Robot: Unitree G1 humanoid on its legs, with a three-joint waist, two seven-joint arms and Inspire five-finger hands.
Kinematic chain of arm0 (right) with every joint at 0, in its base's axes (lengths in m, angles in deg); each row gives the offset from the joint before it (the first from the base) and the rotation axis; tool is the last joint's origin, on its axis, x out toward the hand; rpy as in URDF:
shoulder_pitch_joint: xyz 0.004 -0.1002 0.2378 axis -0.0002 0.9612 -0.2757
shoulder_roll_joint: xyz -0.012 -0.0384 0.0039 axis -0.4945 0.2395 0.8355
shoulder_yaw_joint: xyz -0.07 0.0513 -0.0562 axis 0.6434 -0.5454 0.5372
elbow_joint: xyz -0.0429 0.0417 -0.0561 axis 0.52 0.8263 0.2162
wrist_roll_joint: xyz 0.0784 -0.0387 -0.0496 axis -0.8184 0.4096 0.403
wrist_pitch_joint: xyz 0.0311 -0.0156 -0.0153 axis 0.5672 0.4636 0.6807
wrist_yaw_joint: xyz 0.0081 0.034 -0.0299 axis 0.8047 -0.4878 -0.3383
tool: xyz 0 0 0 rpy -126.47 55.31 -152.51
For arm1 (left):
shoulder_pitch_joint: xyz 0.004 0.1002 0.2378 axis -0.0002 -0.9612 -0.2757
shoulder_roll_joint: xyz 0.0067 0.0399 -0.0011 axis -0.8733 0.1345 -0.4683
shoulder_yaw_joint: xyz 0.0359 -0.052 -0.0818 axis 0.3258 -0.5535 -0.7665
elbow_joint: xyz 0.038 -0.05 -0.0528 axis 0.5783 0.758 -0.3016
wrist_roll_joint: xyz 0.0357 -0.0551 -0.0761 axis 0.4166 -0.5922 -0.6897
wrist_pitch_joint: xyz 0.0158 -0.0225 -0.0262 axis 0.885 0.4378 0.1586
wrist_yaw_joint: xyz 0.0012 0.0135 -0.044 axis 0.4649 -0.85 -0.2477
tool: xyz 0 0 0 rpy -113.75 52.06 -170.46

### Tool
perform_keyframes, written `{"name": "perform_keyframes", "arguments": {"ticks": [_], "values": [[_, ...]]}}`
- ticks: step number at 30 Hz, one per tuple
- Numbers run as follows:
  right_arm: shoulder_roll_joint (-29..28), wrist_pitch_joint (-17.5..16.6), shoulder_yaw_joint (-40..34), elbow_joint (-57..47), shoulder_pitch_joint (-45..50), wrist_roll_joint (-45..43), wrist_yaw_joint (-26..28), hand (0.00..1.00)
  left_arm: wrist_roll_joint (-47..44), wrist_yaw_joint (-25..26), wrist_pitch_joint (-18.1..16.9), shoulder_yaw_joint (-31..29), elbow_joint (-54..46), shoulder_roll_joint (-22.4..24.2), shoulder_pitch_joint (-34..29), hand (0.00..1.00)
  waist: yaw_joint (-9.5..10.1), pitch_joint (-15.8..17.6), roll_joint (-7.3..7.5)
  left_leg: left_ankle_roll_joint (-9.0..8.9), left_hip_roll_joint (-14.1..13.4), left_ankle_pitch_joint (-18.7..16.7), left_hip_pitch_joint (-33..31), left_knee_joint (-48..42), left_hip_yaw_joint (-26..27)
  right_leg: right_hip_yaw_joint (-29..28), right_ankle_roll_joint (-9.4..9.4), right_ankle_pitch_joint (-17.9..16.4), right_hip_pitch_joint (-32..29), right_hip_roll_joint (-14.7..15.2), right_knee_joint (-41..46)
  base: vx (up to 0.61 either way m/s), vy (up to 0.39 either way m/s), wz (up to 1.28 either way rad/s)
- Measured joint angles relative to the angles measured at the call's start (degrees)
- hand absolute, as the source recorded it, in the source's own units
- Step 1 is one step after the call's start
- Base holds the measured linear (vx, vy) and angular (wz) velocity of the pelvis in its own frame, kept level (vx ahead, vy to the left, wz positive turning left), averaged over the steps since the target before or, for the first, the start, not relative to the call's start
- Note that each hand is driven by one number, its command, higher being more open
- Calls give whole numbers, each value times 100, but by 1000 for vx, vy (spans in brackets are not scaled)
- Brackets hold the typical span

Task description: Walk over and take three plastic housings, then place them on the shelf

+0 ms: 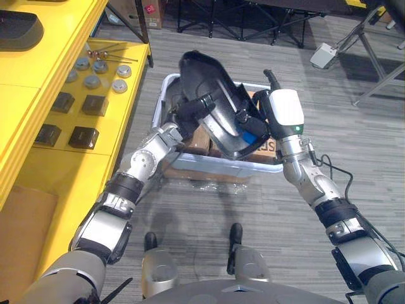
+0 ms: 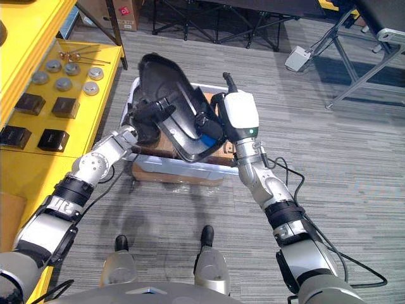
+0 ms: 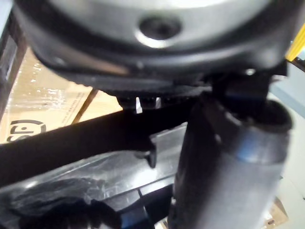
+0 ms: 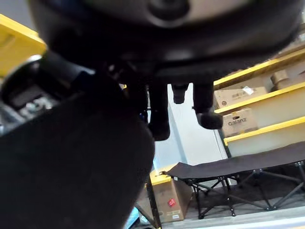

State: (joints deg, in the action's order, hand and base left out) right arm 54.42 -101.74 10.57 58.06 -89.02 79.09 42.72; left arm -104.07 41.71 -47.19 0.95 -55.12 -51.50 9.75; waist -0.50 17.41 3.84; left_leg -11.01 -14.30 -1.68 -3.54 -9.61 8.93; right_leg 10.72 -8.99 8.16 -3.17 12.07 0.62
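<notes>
The yellow shelf (image 1: 38, 95) runs along the robot's left. A pale bin (image 1: 215, 166) sits on the floor ahead, with cardboard (image 1: 197, 140) inside. Above it a black housing (image 1: 202, 73) is held tilted. The left hand (image 1: 197, 109) is spread at its left edge and the right hand (image 1: 252, 120) clamps its right edge. Black blocks (image 1: 82, 136) and grey discs (image 1: 101, 66) lie on the shelf.

Silver-grey arms (image 1: 145, 158), black elbow bands (image 1: 126, 185), white right-wrist casing (image 1: 286, 109)
</notes>
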Motion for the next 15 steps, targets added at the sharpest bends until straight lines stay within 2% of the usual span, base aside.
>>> {"name": "perform_keyframes", "arguments": {"ticks": [11, 15], "values": [[27, -72, 6, -372, 321, -37, 122, 0, -7, 6, -39, 105, 0, 33, -109, 0, -10, -18, -96, -1, 10, 0, 1, 11, 13, -9, 0, 0, -12, 8, 0, 0, 0, 0], [4, -72, 8, -408, 385, -60, 122, 0, 24, 15, -205, 137, 0, 80, -165, 0, -61, -42, -148, -1, 13, 1, 4, 20, 29, -26, 0, 0, -25, 10, 0, 0, 0, 0]]}}
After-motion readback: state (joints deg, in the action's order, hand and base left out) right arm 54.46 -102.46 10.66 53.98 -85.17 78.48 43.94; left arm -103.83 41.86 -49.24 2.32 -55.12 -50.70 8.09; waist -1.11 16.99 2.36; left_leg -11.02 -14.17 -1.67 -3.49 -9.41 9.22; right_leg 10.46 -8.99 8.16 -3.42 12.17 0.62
